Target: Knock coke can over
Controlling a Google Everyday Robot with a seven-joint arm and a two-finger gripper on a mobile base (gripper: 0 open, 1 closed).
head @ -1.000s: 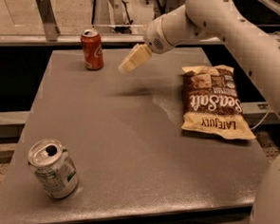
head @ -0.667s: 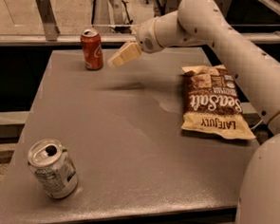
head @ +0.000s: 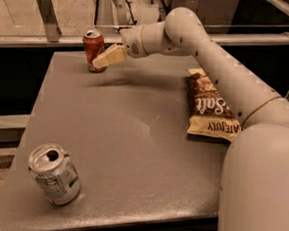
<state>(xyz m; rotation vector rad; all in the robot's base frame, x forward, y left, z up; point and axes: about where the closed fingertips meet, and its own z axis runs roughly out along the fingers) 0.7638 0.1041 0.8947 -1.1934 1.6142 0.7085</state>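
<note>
Coke can (head: 92,49) stands upright at 11 o'clock on the gray table (head: 132,151), with its long axis vertical and its silver top facing up, so you see the red wall side-on. It sits close to the far edge and near the far-left corner. Only a thin strip of tabletop lies behind it toward 12 o'clock, and a slightly wider one toward 9 o'clock. The gripper (head: 99,62) is low on the can's 4 o'clock side, and its tip overlaps the can's lower right; you cannot tell whether it truly touches. Its 2 tan fingers are wide open, though they overlap into 1 wedge from this angle, and they hold nothing. The white arm (head: 212,58) reaches in from 3 o'clock over the far part of the table. A brown chip bag (head: 208,109) lies flat at 3 o'clock, well apart from the can. A silver can (head: 55,173) stands at 7 o'clock by the near-left corner. Your open room is the table's middle, running toward 6 o'clock.
</note>
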